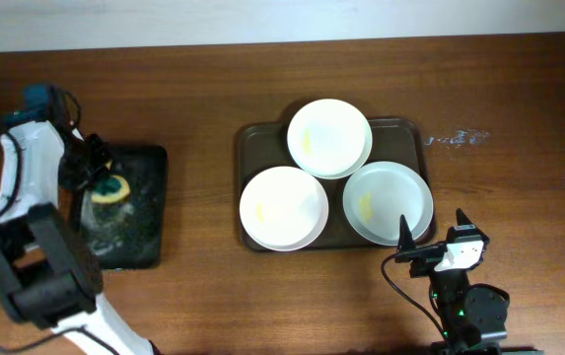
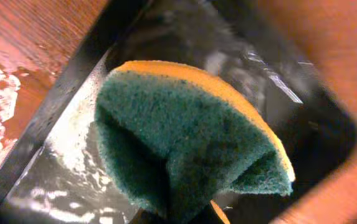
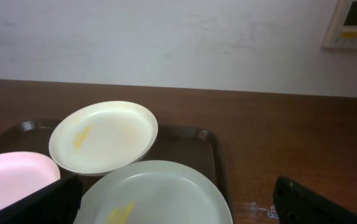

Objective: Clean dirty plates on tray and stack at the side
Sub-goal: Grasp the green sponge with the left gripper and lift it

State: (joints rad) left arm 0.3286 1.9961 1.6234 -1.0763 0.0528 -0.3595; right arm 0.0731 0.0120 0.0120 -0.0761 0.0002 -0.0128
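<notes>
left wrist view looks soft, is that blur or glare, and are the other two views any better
Left wrist: the sponge fills the frame, slightly soft, with white glare on the wet black tray. Right wrist: the plates are sharp, the leftmost plate tinted pink. Overhead: evenly lit and sharp.

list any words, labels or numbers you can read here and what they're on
No text can be read in any view.
On the wall panel: a small orange marking, too blurred to read.
On the plates, tray and sponge: no print shows.
</notes>
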